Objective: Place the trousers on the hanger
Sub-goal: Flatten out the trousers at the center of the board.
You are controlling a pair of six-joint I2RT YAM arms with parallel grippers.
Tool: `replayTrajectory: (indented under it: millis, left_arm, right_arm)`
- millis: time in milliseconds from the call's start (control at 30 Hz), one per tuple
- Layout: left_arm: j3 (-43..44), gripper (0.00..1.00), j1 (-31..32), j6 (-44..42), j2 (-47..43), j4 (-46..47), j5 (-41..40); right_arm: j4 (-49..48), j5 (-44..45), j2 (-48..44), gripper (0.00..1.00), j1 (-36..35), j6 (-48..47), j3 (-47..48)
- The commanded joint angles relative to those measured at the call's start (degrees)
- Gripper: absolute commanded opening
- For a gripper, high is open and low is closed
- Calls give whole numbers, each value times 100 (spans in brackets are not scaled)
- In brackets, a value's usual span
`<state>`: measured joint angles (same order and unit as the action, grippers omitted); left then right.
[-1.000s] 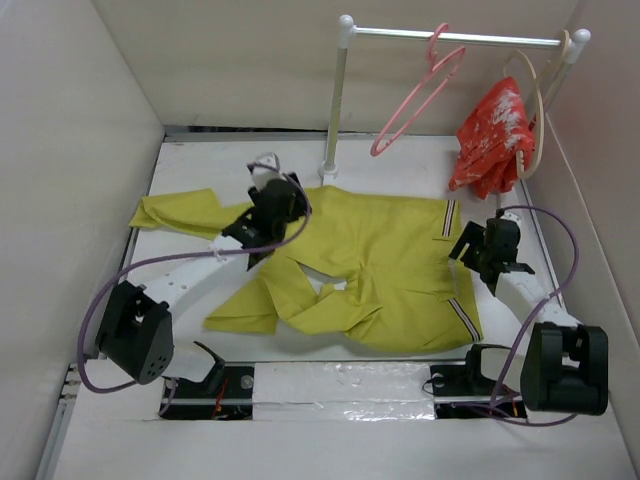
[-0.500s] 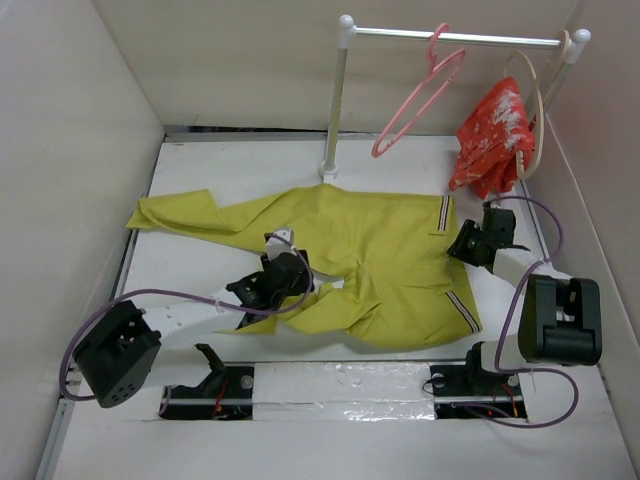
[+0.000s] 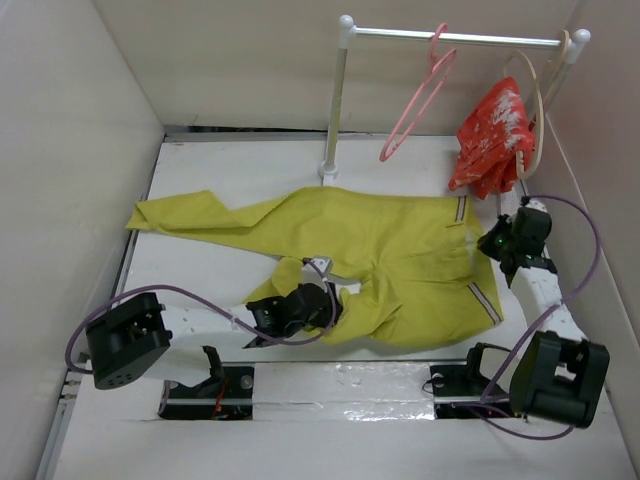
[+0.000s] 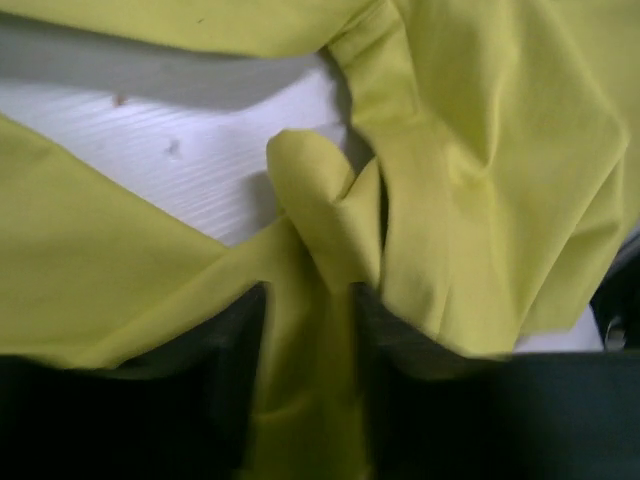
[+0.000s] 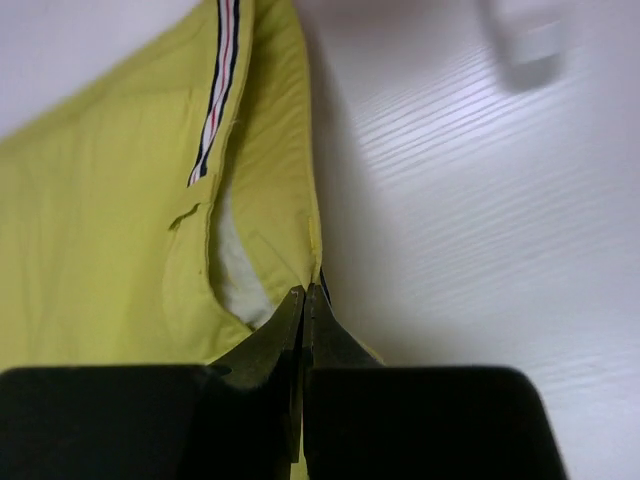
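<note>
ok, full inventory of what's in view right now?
trousers: one, mustard yellow, spread on the table
pink hanger: one, pink, hooked on the rack, bare
beige hanger: one, pale beige, rack's right end
red garment: one, red patterned, on the beige hanger
rack: one, white, back of table
table: one, white
left gripper: black, closed on a trouser fold, near side
right gripper: black, shut on the waist edge

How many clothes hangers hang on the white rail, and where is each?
2. A thin pink plastic hanger hangs empty near the middle of the white rail; a pale beige hanger at its right end carries a red patterned garment. None seems hidden.
</note>
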<state>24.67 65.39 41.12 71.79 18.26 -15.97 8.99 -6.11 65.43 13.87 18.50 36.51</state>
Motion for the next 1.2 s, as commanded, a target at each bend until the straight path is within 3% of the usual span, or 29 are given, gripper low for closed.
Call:
replayTrajectory:
  millis: [0, 33, 100, 133, 200, 233, 333, 367, 400, 467, 500, 533, 600, 633, 733, 767, 867, 967, 1100, 1167]
  left_arm:
    - [573, 34, 255, 98, 169, 354, 120]
    - [731, 55, 255, 54, 143, 214, 103]
    - [803, 71, 255, -16, -146, 117, -3]
    - [907, 80, 255, -69, -278, -58, -29]
    - [1040, 82, -95, -183, -682, -348, -64]
    - [1119, 84, -253, -201, -849, -593, -108]
    - [1058, 82, -1245, -193, -1570, -815, -170]
    - [1014, 82, -1552, -192, -1893, -842, -222]
    - [979, 81, -2251, -105, -2018, -1007, -249]
    - [926, 79, -3045, -61, -2317, -1053, -83]
    - [900, 77, -3458, -17, -2371, -1035, 14]
    - [865, 76, -4341, 44, -2406, -922, 206]
    - [882, 72, -5146, 228, -2302, -833, 725]
    - [873, 68, -5881, 569, -2214, -659, 927]
    - [1082, 61, -6694, 870, -1530, -218, 1857]
    - [1363, 60, -7053, 714, -910, -357, 2060]
    - [2672, 60, -7285, 179, 260, -1525, 1381]
    - [3368, 64, -7487, -51, 965, -2011, 894]
    - [4158, 70, -8286, -551, 1995, -2282, 1762]
    - [4625, 70, -8349, -763, 2486, -2546, 1712]
  right_arm:
    - [155, 900, -443, 0, 554, 66, 172]
    - [260, 944, -556, 2, 712, 92, 224]
    - [182, 980, -654, 7, 792, 206, 216]
    - [69, 963, -698, 17, 793, 233, 207]
    - [-55, 780, -751, 34, 793, 294, 216]
    - [-56, 665, -760, 50, 793, 303, 242]
    - [51, 331, -961, 73, 654, 207, 383]
    - [-20, 234, -1084, 74, 539, 180, 244]
    - [-3, 146, -1355, 76, 312, 145, 181]
    - [-169, -91, -1655, 70, 38, 49, -151]
    - [-257, -397, -1778, 61, -285, 40, -266]
    - [-423, -565, -1927, 41, -506, 48, -381]
    - [-556, -760, -1929, 18, -1032, -22, -618]
    - [-670, -743, -1816, 2, -1644, -31, -671]
    - [-1090, -603, -1525, 0, -2579, -206, -768]
    - [-1110, -524, -1263, 0, -3130, -259, -716]
    - [-1110, -146, -814, 1, -3932, -531, -452]
    - [-1268, 22, -672, 2, -4234, -611, -443]
    - [-1646, -101, -681, 5, -4742, -593, -679]
    - [-1804, -14, -681, 7, -4910, -602, -751]
